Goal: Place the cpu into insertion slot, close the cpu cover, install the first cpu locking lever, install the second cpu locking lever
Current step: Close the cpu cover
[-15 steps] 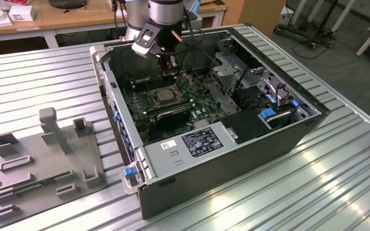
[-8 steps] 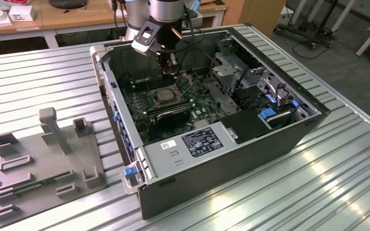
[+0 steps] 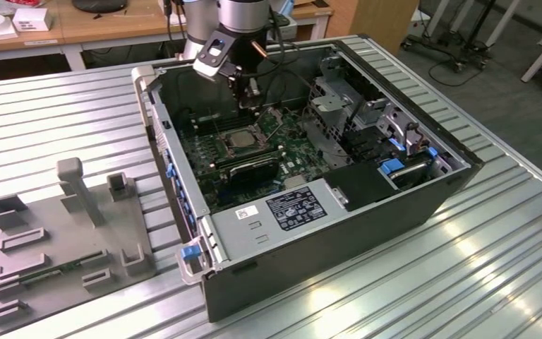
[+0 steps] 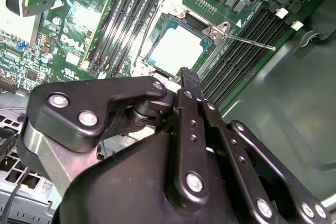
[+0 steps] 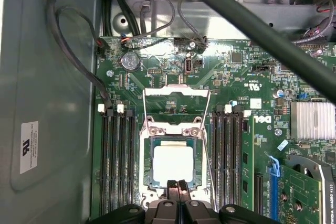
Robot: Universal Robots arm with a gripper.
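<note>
The cpu (image 5: 173, 163) lies flat in the insertion slot (image 5: 148, 182), its pale metal face up; it also shows in the second wrist view (image 4: 176, 50) and the exterior view (image 3: 239, 138). The cpu cover (image 5: 176, 92) stands swung open at the far side of the slot, with green board showing through its window. Thin wire locking levers (image 5: 209, 129) stick up unlatched beside the slot, one seen as a raised rod (image 4: 252, 41). My gripper (image 5: 176, 184) hovers well above the cpu, fingers (image 4: 187, 80) pressed together, shut and holding nothing.
Black memory slots (image 5: 118, 166) flank the socket on both sides. The open computer case (image 3: 346, 233) has steel walls, cables (image 5: 79, 61) and a drive cage (image 3: 341, 99) around the board. A grey fixture plate (image 3: 64, 240) lies on the slatted table at the exterior view's left.
</note>
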